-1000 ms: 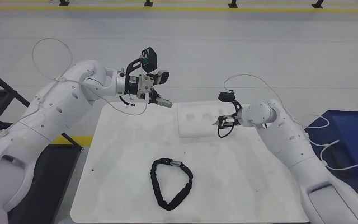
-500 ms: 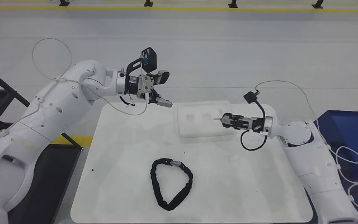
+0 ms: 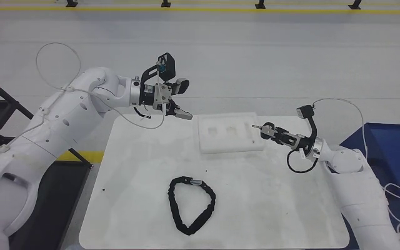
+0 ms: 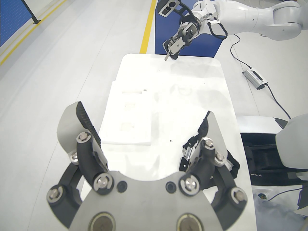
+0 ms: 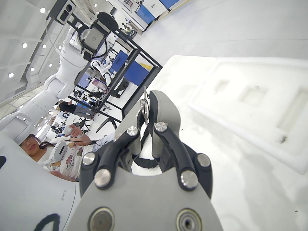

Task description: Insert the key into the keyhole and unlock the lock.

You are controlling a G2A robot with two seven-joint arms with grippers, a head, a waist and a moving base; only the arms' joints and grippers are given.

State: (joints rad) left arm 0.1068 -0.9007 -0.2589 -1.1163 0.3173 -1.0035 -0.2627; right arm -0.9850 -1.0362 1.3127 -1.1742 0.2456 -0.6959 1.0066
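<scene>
White table (image 3: 137,187) holds the chain lock (image 3: 191,204) at 6 o'clock. At 3, the right gripper (image 3: 265,129) pinches the key (image 3: 254,127), blade pointing to 9; left gripper (image 3: 184,99) gapes empty.

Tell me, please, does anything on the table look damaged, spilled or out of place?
Nothing stands out. The chain lock lies in a closed loop on the table, the foam tray sits flat, and the right gripper is shut on the key.
</scene>
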